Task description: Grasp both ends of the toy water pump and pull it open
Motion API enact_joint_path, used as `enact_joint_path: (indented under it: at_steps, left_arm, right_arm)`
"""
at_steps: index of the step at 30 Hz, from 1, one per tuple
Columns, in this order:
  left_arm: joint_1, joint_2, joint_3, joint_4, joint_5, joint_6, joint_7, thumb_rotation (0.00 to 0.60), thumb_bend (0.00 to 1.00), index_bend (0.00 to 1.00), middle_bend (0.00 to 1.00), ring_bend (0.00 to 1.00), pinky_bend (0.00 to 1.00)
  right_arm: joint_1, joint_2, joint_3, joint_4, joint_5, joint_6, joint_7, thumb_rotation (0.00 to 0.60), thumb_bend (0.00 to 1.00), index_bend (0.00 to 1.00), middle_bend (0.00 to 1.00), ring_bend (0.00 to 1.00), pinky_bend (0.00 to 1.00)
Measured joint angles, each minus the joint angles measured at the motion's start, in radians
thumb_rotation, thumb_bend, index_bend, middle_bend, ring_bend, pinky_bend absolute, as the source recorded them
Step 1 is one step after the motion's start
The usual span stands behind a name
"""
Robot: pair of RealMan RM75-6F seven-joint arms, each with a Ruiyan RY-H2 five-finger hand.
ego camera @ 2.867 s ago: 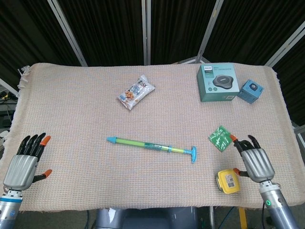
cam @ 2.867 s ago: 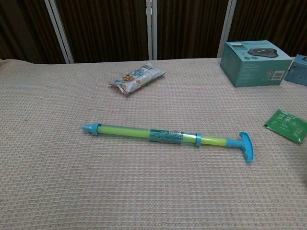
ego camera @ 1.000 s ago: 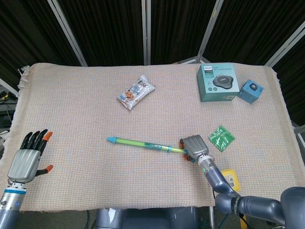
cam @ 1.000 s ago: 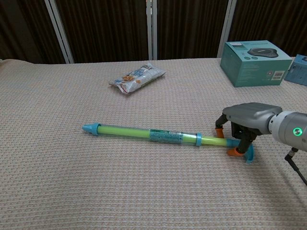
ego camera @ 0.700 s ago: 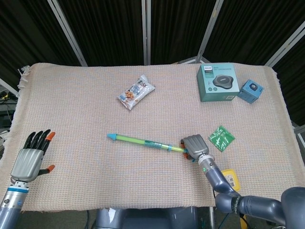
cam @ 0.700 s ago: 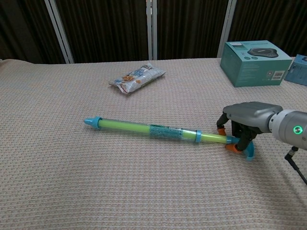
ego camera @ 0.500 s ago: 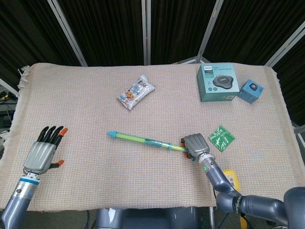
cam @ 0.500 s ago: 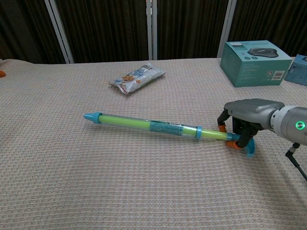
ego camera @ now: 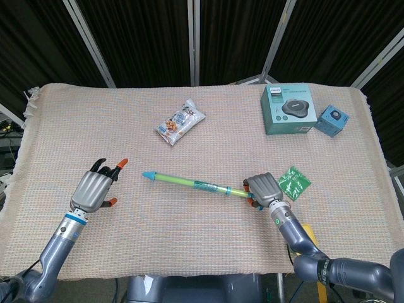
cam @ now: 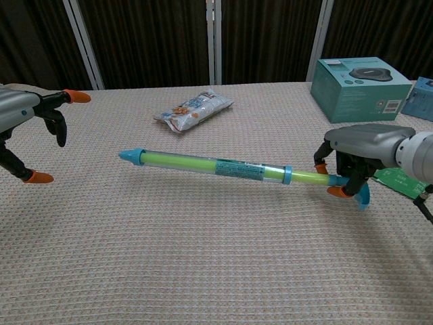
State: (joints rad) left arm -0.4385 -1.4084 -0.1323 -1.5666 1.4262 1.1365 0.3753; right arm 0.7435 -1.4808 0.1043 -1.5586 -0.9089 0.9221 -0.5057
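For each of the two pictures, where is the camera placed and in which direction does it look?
Head view: high above the near edge, looking down on the woven beige table cloth; shows both forearms, the open left hand and the right hand.
Chest view: lower, but well above the cloth, facing forward and down at a slant toward the dark curtains; shows the left hand at the left edge and the right hand.
Shared: the green and blue toy water pump, gripped at its handle end by the right hand, and the teal box.

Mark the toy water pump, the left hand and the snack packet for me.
toy water pump (cam: 230, 168), chest view, middle of the barrel.
left hand (ego camera: 93, 188), head view, back of the hand.
snack packet (ego camera: 180, 122), head view, centre of the packet.
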Motion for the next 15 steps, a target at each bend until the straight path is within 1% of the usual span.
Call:
enact_joint_path:
  at_steps: [1,3,4,6,7,8,10,12,15]
  left_arm:
    - [-0.005,-0.007,0.0,0.002,-0.002,-0.001,0.001,0.6,0.0,0.0,0.44,0.37,0.16]
    - [-0.015,-0.021,-0.002,0.007,-0.002,-0.005,-0.002,0.6,0.0,0.0,0.49,0.43,0.25]
    - [-0.022,-0.033,-0.004,0.013,-0.002,-0.007,-0.005,0.6,0.0,0.0,0.54,0.48,0.34]
    - [-0.033,-0.049,-0.007,0.021,0.0,-0.009,-0.01,0.6,0.0,0.02,0.65,0.6,0.57]
    - [-0.042,-0.061,-0.009,0.025,0.003,-0.011,-0.016,0.6,0.0,0.04,0.73,0.69,0.74]
    - [-0.049,-0.07,-0.012,0.027,0.005,-0.013,-0.022,0.6,0.0,0.06,0.79,0.75,0.86]
    - [-0.07,-0.094,-0.018,0.029,0.006,-0.028,-0.039,0.6,0.0,0.09,0.88,0.84,0.99]
    - [-0.088,-0.11,-0.024,0.026,-0.002,-0.049,-0.04,0.6,0.0,0.09,0.92,0.87,1.0]
    - [-0.117,-0.129,-0.034,0.015,-0.038,-0.09,-0.018,0.6,0.0,0.1,0.93,0.88,1.0]
  right_arm:
    - [-0.002,0.007,-0.003,-0.008,-0.007,0.002,0.002,0.6,0.43,0.66,1.0,1.0,1.0]
    - [-0.003,0.011,-0.004,-0.019,-0.016,0.006,0.004,0.6,0.43,0.66,1.0,1.0,1.0]
    - [-0.003,0.013,-0.004,-0.023,-0.019,0.009,0.006,0.6,0.43,0.66,1.0,1.0,1.0]
    - [-0.002,0.014,-0.003,-0.027,-0.021,0.01,0.006,0.6,0.43,0.66,1.0,1.0,1.0]
    - [-0.001,0.014,-0.002,-0.03,-0.021,0.012,0.005,0.6,0.43,0.66,1.0,1.0,1.0]
    - [0.0,0.014,-0.002,-0.032,-0.022,0.013,0.003,0.6,0.43,0.66,1.0,1.0,1.0]
    - [0.004,0.013,0.0,-0.037,-0.021,0.016,-0.006,0.6,0.43,0.66,1.0,1.0,1.0]
    - [0.008,0.012,0.0,-0.042,-0.016,0.019,-0.015,0.6,0.43,0.66,1.0,1.0,1.0]
    - [0.011,0.01,0.0,-0.048,-0.01,0.021,-0.022,0.6,0.43,0.66,1.0,1.0,1.0]
